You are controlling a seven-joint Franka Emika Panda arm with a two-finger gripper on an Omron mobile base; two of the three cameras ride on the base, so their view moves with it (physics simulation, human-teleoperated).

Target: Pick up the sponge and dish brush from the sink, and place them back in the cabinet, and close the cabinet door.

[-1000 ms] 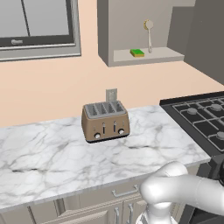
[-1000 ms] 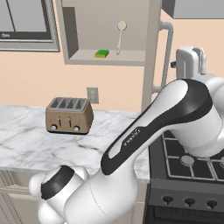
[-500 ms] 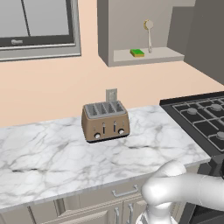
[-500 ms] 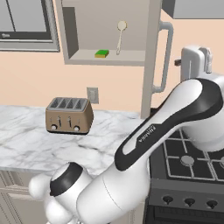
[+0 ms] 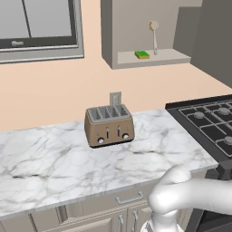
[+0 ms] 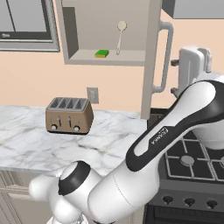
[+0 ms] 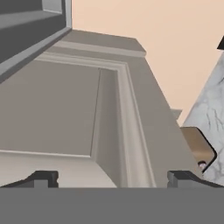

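The fingers (image 7: 43, 178) stand spread wide and released, grasping nothing; directly ahead of them, close up in the hand view, lies the framed panel of the cabinet door (image 7: 83, 118). In the right base view this door (image 6: 149, 61) stands open, edge-on, its long silver bar handle (image 6: 164, 57) facing the raised white hand. Beyond and to one side of the fingers, a brown four-slot toaster (image 5: 109, 125) rests on the white marble surface (image 5: 54, 158), below a wall outlet (image 5: 115, 98); a black gas hob (image 5: 208, 124) adjoins the surface. Farthest off, the cabinet (image 6: 76, 30) is open: the sponge (image 5: 142, 55) lies flat on its shelf, and the dish brush (image 5: 154, 35) stands upright just beside it, head uppermost.
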